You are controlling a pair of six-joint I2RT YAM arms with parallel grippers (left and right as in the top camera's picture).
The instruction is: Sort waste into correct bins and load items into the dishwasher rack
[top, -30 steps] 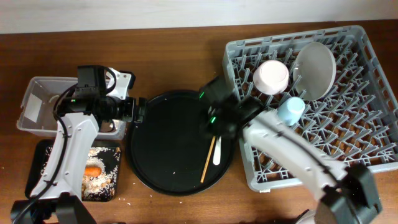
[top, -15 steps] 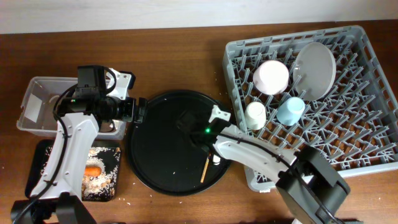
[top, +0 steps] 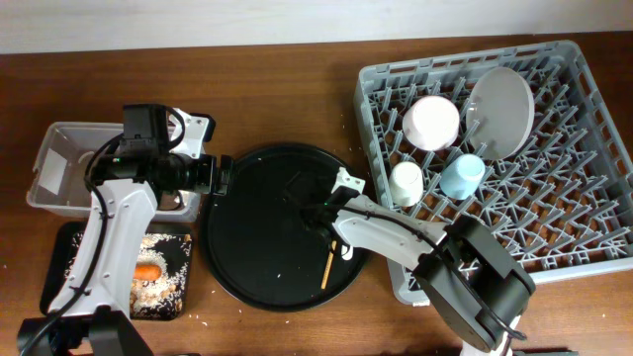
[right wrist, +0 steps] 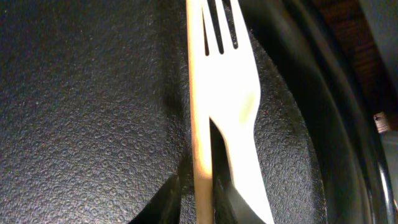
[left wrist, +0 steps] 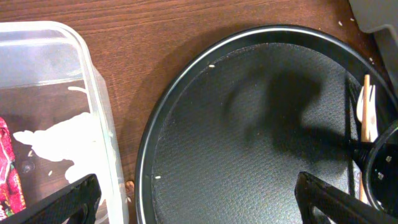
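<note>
Fork [right wrist: 239,93] against 1 chopstick [right wrist: 198,124]; both cut off, R jaws unclear.

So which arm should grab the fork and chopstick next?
Right: the right gripper is over the fork and chopstick, which fill its wrist view; the left gripper hovers at the tray's opposite edge.

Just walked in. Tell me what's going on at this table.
The right gripper is down on the round black tray, its fingers either side of the chopstick, which lies against the white fork; whether it has gripped it is unclear. The left gripper hovers open and empty over the tray's left edge, next to the clear tub. The dishwasher rack already holds the plate, bowl, cream cup and light blue cup.
</note>
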